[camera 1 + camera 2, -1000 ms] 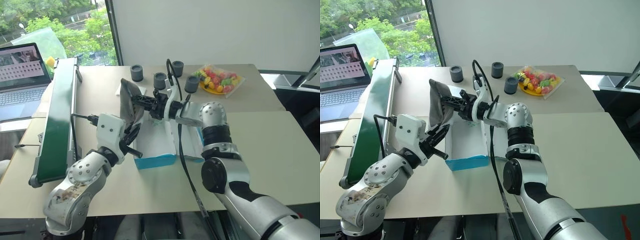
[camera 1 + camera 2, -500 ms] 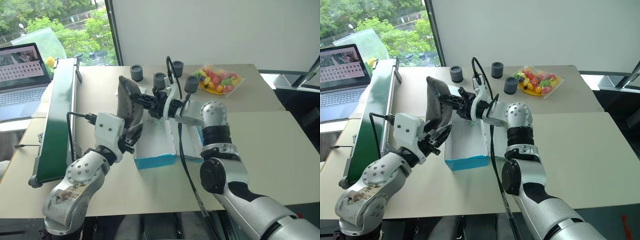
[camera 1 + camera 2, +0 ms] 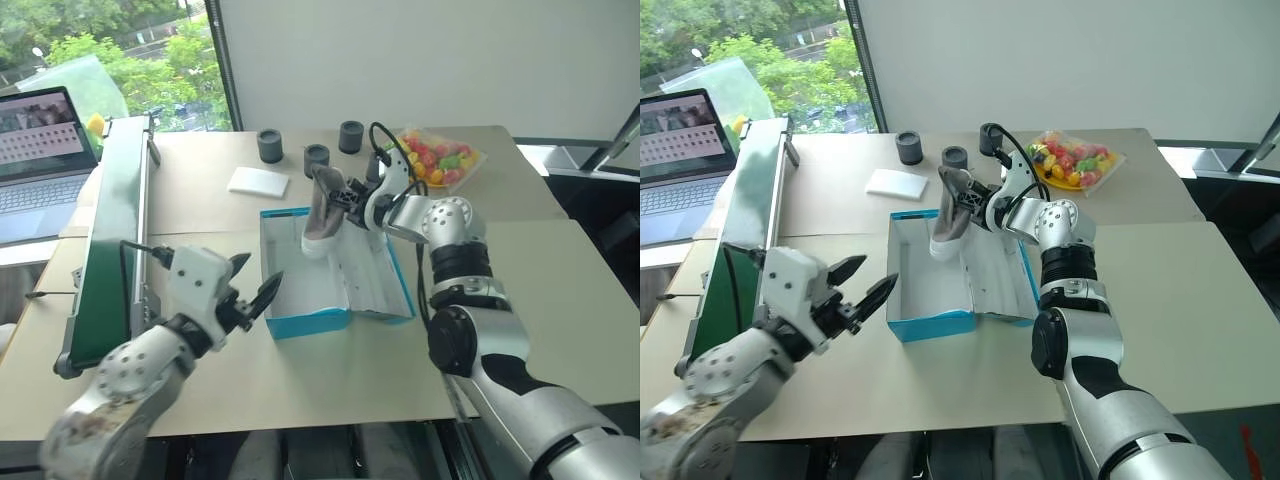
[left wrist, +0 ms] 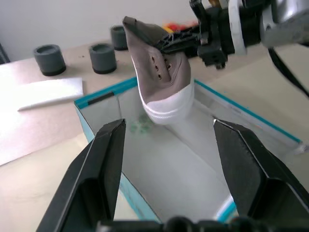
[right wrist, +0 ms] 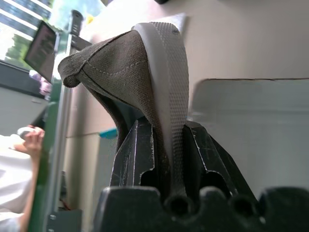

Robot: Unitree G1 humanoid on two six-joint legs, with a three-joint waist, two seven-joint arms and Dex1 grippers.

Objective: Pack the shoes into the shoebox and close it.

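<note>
A: What's the right claw (image 3: pixel 978 206) doing?

B: It's clamped on the heel end of a shoe (image 3: pixel 952 212). Its two black fingers (image 5: pixel 130 159) pinch the shoe's back edge between them. The shoe hangs toe down, with its whitish toe cap dipping into the far end of the box (image 3: pixel 940 322).

A: And the left claw (image 3: pixel 862 288)?

B: Spread wide and holding nothing. It sits at the near left corner of the box, fingers aimed toward it, clear of the shoe.

A: Where's the box itself?

B: On the desk (image 3: pixel 1200 290) in front of the robot, turquoise outside and white inside. Its flap lid (image 3: pixel 998 285) lies open on the right side. I can't make out a second shoe inside.

A: What's around it?

B: A small flat white pad (image 3: pixel 896 182) lies just beyond the box's far left corner. Four dark round cylinders (image 3: pixel 908 148) stand further back. A yellow plate of colourful sweets (image 3: pixel 1072 160) sits to their right. A long green conveyor (image 3: pixel 112 250) runs along the left edge, with a laptop (image 3: pixel 680 150) beyond it.
</note>
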